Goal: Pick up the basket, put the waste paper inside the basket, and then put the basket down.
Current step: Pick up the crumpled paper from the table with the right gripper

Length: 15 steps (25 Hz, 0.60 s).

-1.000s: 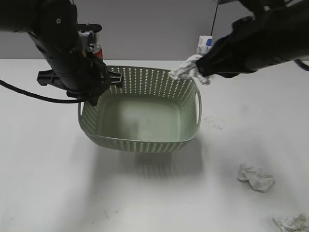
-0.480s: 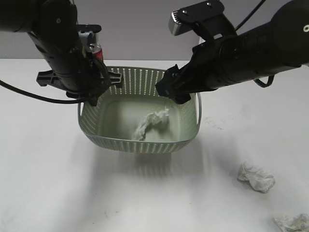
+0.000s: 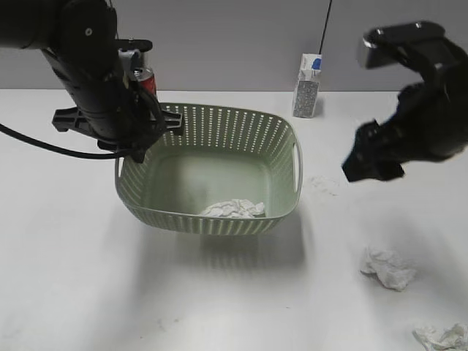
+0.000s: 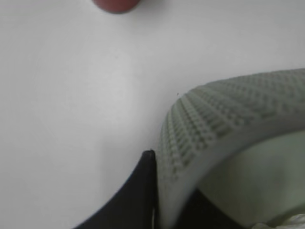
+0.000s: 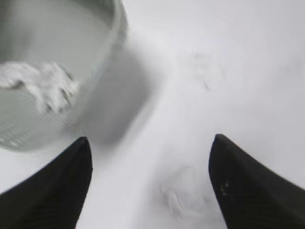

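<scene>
Slotted sage-green plastic basket (image 3: 212, 172), crumpled white wad (image 3: 232, 209) inside.

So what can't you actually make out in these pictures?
- Exterior view: the left pincer is hidden behind its own arm where it meets the basket.
- Exterior view: the can is mostly covered by that arm; the print on the carton is too small to read.
- Left wrist view: the red object is cut by the top edge.
- Right wrist view: motion blur smears the paper wad.
</scene>
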### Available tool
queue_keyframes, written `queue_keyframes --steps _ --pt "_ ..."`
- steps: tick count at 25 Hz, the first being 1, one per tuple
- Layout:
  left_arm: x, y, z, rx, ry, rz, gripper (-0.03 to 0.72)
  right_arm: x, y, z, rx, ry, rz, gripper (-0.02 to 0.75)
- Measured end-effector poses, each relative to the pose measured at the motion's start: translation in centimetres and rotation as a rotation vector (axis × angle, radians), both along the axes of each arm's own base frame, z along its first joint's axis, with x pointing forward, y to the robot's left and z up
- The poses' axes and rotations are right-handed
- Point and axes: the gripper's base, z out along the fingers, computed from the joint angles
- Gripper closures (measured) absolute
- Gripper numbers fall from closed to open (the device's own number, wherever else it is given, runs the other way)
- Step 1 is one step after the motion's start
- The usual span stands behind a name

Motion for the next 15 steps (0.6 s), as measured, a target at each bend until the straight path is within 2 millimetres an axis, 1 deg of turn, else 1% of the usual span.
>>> queue_keyframes --steps 3,6,10,13,15 --pt "0.0 0.0 0.0 0.001 -0.001 0.0 0.688 -0.7 -2.4 -2.5 -0.087 0.112 -0.042 0.166" --pt "0.0 0.0 0.0 0.001 -0.001 -0.001 0.688 -2.1 -3.9 -5.6 -0.155 0.163 -0.061 0.166" --pt "0.1 0.0 0.0 -0.002 -0.008 -0.002 0.688 -3.4 -4.8 -9.3 -0.19 0.169 -0.077 0.166" --pt "0.1 0.0 0.0 -0.003 -0.009 -0.002 0.688 -3.8 -5.0 -11.0 -0.191 0.146 -0.081 0.166" --pt "0.1 0.0 0.0 -0.003 -0.009 -0.002 0.688 -3.7 -5.0 -11.7 -0.188 0.137 -0.086 0.166"
